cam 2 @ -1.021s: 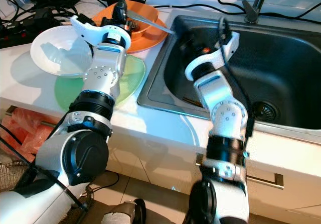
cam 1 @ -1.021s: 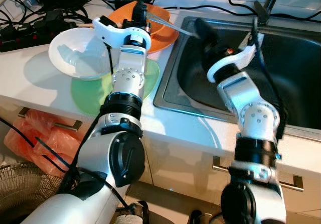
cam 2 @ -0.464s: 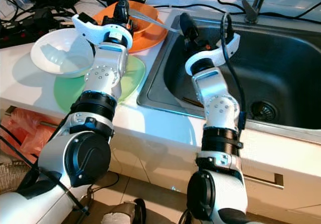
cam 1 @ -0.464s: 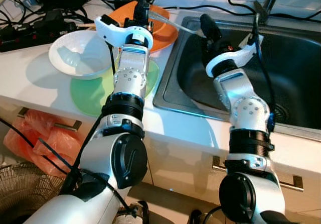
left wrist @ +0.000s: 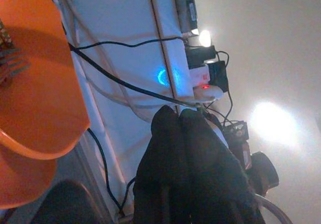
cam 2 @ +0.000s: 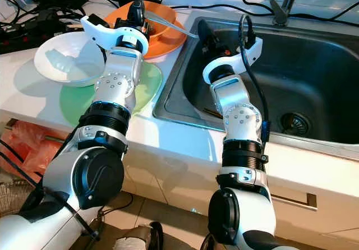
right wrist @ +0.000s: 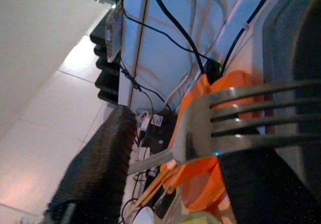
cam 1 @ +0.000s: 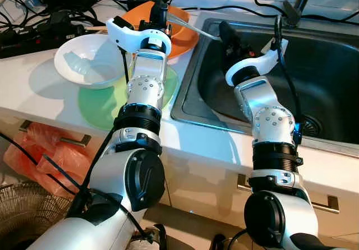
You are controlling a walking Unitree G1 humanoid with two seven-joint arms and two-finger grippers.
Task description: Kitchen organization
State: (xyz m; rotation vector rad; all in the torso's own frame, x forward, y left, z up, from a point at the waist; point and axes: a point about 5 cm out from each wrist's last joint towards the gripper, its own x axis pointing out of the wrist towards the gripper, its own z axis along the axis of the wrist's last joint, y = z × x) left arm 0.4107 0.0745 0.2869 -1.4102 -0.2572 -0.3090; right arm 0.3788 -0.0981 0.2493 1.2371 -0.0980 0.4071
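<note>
A bowl (cam 1: 90, 59) is set on a mat (cam 1: 104, 101) on the bench (cam 1: 39, 93); plates (cam 1: 182, 34) lie behind, sink (cam 1: 331, 76) right.

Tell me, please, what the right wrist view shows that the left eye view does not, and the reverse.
The right wrist view adds the fork's four tines close up, with the right gripper open. The left eye view adds the white bowl, the green plate, the sink and the left gripper above the orange plate. Shared: the fork, the orange plate and the cables behind.

kitchen, steel sink (cam 1: 331, 87), counter (cam 1: 33, 87), bowls (cam 1: 84, 65)
</note>
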